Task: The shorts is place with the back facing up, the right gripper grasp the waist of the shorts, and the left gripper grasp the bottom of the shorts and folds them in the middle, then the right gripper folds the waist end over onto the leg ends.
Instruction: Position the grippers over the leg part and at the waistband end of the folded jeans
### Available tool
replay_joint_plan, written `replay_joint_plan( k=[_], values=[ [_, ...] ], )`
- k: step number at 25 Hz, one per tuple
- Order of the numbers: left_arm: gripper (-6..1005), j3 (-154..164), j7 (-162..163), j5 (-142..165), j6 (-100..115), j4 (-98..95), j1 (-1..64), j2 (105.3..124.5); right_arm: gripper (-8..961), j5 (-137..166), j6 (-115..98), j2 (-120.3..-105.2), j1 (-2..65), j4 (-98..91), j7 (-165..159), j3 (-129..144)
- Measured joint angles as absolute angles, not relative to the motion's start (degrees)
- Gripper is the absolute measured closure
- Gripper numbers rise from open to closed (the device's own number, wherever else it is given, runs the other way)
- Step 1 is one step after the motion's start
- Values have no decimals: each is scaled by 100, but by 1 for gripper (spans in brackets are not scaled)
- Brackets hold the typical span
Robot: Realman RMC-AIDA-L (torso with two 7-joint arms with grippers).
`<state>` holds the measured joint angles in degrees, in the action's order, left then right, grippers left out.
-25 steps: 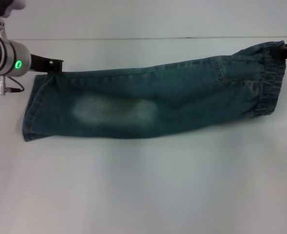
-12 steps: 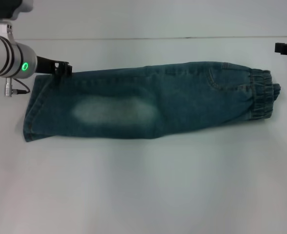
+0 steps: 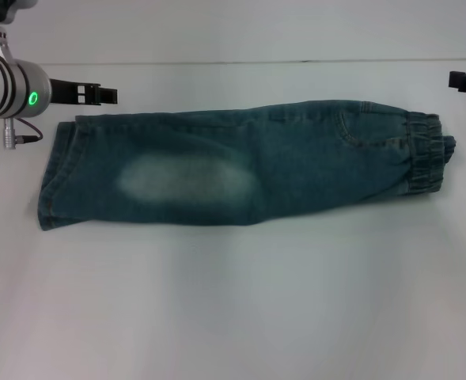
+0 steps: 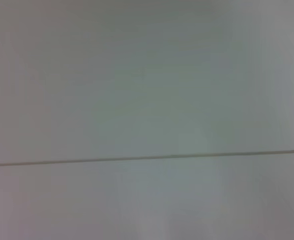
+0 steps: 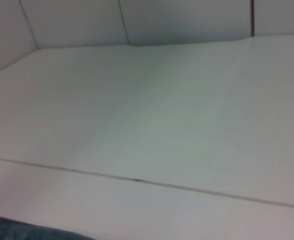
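The shorts (image 3: 240, 170) lie flat on the white table, folded lengthwise into one long faded blue denim strip with a pale worn patch in the middle. The waist of the shorts (image 3: 426, 154), a puckered elastic band, points right. The leg ends (image 3: 51, 182) point left. My left gripper (image 3: 106, 95), on its silver wrist with a green ring, hovers open just behind the hem corner, clear of the cloth. Only the black tip of my right gripper (image 3: 458, 80) shows at the right edge, behind the waist and apart from it. A sliver of the shorts (image 5: 27, 232) shows in the right wrist view.
The white table (image 3: 233, 301) stretches in front of the shorts. A thin seam line (image 3: 256, 62) runs across the table behind them.
Both grippers have let go of the shorts and drawn back. The waist end has dropped flat onto the table, and the left gripper has lifted off the hem corner.
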<state>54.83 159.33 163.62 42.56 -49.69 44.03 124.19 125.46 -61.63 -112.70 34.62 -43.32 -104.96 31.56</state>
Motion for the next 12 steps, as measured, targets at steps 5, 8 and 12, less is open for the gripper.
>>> replay_joint_plan(
  k=[5,8,12],
  values=[
    [184,5545,15939,16324,4419,-4985,4382,12427,43,12493,-6332,-11291,3379,-4358,-10520,3129],
    [146,5802,15896,16317,4883,-5008,4397,12418,48,12247,-6645,-11340,3245,-4361,-10476,3123],
    [108,6238,15877,16267,5433,-5178,4349,12430,53,11750,-7052,-11470,2951,-4431,-10291,3121]
  ],
)
